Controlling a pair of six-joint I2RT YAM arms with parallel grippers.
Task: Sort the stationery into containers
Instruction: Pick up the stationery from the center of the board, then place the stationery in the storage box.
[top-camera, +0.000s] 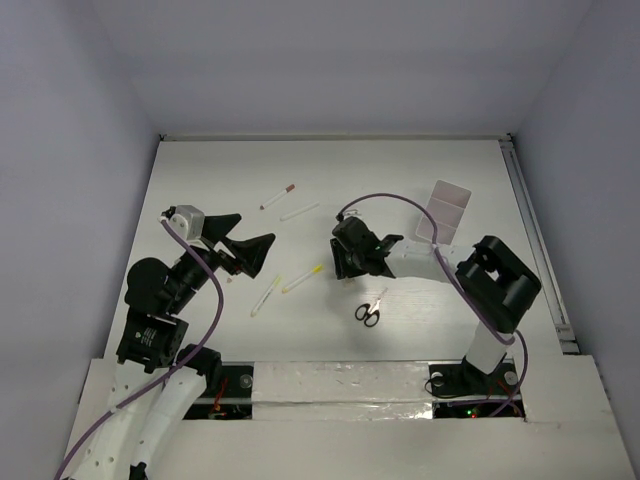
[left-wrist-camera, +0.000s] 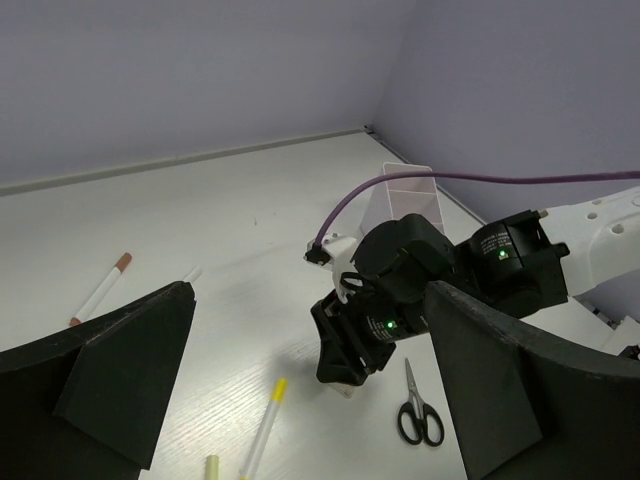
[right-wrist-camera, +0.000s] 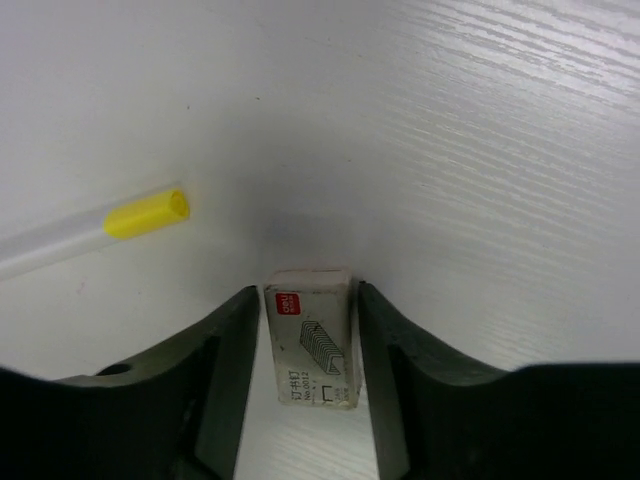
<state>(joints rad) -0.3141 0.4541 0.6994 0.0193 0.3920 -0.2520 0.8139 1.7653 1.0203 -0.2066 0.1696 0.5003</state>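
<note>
My right gripper (top-camera: 350, 272) is down at the table, its jaws open and straddling a small whitish printed block (right-wrist-camera: 310, 340), with a thin gap on the right side. The block's edge shows under it in the left wrist view (left-wrist-camera: 343, 388). My left gripper (top-camera: 245, 240) is open and empty above the table's left part. A yellow-capped pen (top-camera: 302, 279) lies just left of the block (right-wrist-camera: 145, 213). Another pale pen (top-camera: 266, 295), a red-capped pen (top-camera: 277, 197) and a white pen (top-camera: 299, 211) lie apart. Black scissors (top-camera: 368, 309) lie near the front. The white tray (top-camera: 445, 212) stands at the right.
The right arm's purple cable (top-camera: 400, 200) arcs over the table between the gripper and the tray. The table's right edge has a rail (top-camera: 530, 220). Walls close the back and both sides.
</note>
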